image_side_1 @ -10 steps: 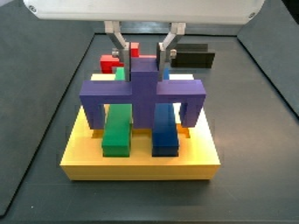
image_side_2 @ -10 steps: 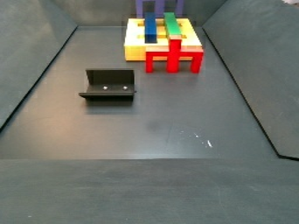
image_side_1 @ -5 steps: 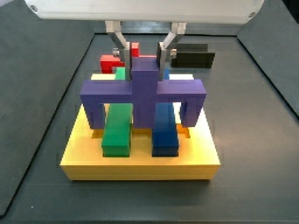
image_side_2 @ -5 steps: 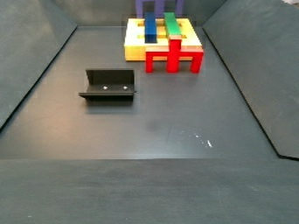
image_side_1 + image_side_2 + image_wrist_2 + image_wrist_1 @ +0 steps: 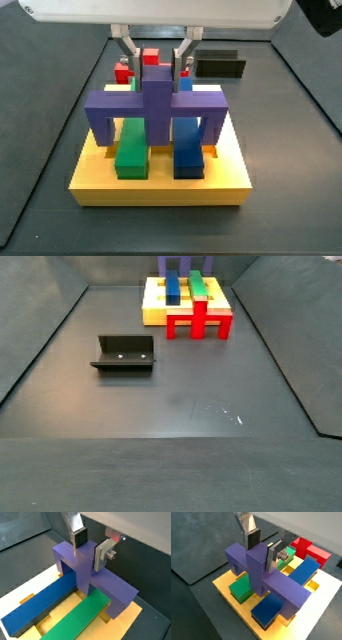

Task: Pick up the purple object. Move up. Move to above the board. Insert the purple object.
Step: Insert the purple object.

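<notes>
In a wrist view the gripper stands over the purple object, its two silver fingers set on either side of the central ridge, pads close against it or touching; the jaws are closed and seem to grip the ridge. The purple object spans the yellow board, with a green bar and a blue bar running beneath it, and a red block lies beyond. In a wrist view from the opposite side the gripper again straddles the ridge of the purple object, one finger flat against its side; the blue bar and green bar lie in the board slots under the purple legs. In a side view the gripper reaches down from the white wrist body at the top, fingers on the left and right of the ridge. The purple object is held just above the board, its legs at the left and right sides, over the green bar and blue bar; the legs are not yet seated. The red block and a black block lie farther off. In a side view from across the floor, the board lies far away with the red block at its near edge, the purple object showing at its far end, and the fixture stands well apart, nearer and to the left; the gripper is cut off by the frame.
</notes>
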